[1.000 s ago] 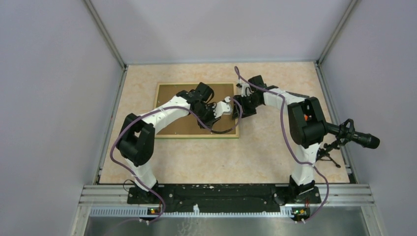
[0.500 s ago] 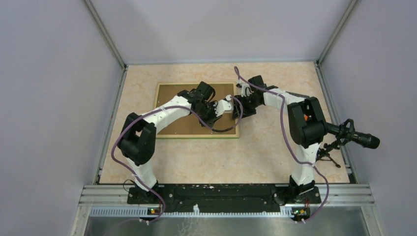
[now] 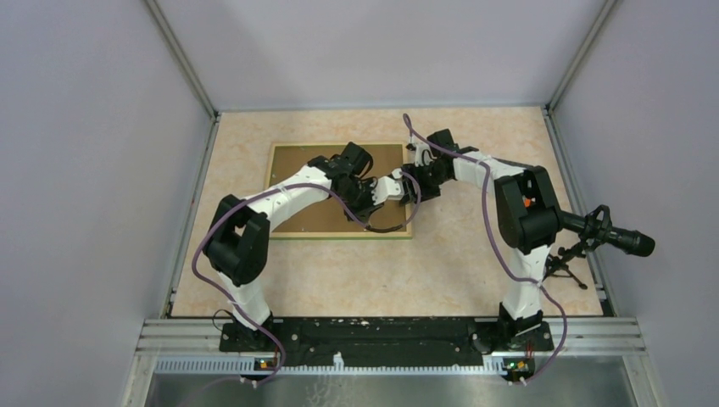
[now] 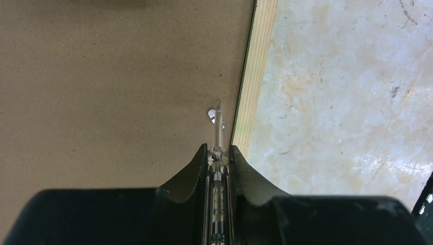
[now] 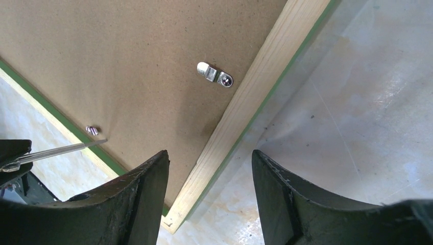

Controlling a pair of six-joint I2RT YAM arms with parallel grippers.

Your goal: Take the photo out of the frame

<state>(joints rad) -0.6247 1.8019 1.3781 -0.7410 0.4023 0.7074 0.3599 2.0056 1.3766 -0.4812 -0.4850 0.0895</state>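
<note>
The frame (image 3: pixel 297 165) lies face down on the table, brown fibreboard back up, with a thin green border. The photo is hidden beneath the back. My left gripper (image 3: pixel 395 183) is shut on a thin screwdriver (image 4: pixel 218 133) with a clear handle. Its tip sits at a small metal clip (image 4: pixel 214 114) by the frame's front rail. My right gripper (image 3: pixel 419 180) is open and empty over a frame corner (image 5: pixel 171 220). In the right wrist view a turn clip (image 5: pixel 215 75) lies on the back (image 5: pixel 127 51), and the screwdriver tip (image 5: pixel 76 147) sits near a second clip (image 5: pixel 92 130).
The frame sits on a beige marbled table (image 3: pixel 475 254) enclosed by grey walls. A black camera on a small tripod (image 3: pixel 606 233) stands at the right edge. Purple cables (image 3: pixel 386 222) loop over the frame from both arms.
My left gripper has shifted slightly toward the far right with the screwdriver, closer to the frame's right rail. The right gripper has barely moved.
</note>
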